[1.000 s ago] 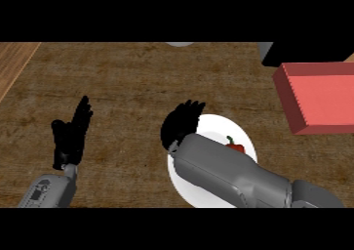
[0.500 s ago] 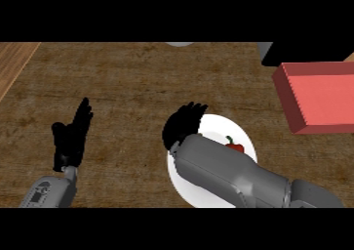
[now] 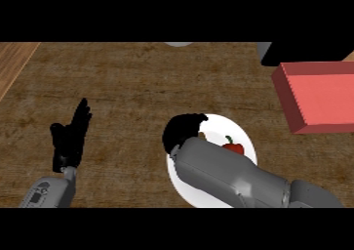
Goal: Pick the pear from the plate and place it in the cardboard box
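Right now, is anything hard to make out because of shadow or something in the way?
Head view: even light, no glare; the right robot hand is plain black with little detail, and its forearm covers much of the plate; a red thing peeks out.

One view only — from the robot's head, looking steeply down and close on the wooden counter [image 3: 136,83]. Both forearms enter from the lower left and lower right; a white plate [image 3: 241,134] sits near five, a red box [image 3: 324,100] toward two.

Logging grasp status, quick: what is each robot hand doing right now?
Left robot hand: open, fingers straight up, holding nothing.
Right robot hand: over the plate, fingers curled; cannot tell whether it holds anything.
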Motion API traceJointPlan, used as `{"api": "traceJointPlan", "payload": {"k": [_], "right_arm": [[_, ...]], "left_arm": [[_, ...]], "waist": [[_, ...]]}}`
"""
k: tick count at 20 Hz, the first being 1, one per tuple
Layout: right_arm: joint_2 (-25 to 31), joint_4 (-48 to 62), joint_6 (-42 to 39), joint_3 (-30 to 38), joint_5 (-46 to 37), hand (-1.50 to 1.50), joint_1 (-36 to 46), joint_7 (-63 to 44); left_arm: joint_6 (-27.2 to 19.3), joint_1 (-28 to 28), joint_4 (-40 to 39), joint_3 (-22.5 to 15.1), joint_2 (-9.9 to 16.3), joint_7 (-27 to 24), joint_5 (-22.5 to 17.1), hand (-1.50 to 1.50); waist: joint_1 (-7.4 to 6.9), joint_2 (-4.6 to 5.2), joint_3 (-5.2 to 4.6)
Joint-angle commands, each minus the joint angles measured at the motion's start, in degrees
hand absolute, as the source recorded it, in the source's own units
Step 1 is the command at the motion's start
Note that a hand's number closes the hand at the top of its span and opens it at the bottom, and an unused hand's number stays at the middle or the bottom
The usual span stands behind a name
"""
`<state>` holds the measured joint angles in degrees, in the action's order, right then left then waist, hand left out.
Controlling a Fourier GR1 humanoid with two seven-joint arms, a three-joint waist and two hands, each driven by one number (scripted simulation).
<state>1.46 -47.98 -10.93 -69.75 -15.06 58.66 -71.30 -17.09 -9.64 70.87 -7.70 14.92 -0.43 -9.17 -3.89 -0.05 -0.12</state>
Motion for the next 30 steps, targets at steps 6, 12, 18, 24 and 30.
{"api": "traceJointPlan", "payload": {"k": [6,12,18,24,30], "right_arm": [[-1.40,-1.85,0.49,-6.18,-1.91,1.50,1.93,-9.08],[-1.40,-1.21,1.94,-8.38,-3.63,1.50,1.91,-7.10],[14.04,-23.67,13.19,-8.61,-4.64,1.50,-10.48,26.97],[33.23,-37.08,22.86,-8.47,-7.63,1.50,-14.73,42.78],[51.92,-50.23,32.50,-1.71,-5.23,1.50,-17.34,56.28]], "left_arm": [[-1.23,-2.21,-0.06,-0.60,-1.65,1.24,1.37,0.00],[-1.15,-1.51,-0.56,0.10,-1.62,0.23,1.59,0.00],[-1.70,4.39,1.25,3.51,0.61,0.20,-0.52,0.00],[-2.66,6.82,1.41,5.60,1.14,-0.67,-1.30,0.00],[-2.09,8.61,2.34,7.02,2.45,-0.91,-2.13,0.00]], "waist": [[-0.01,0.47,0.07],[0.04,0.56,0.05],[8.62,-1.48,0.88],[10.83,-1.77,0.55],[11.81,-1.98,0.43]]}}
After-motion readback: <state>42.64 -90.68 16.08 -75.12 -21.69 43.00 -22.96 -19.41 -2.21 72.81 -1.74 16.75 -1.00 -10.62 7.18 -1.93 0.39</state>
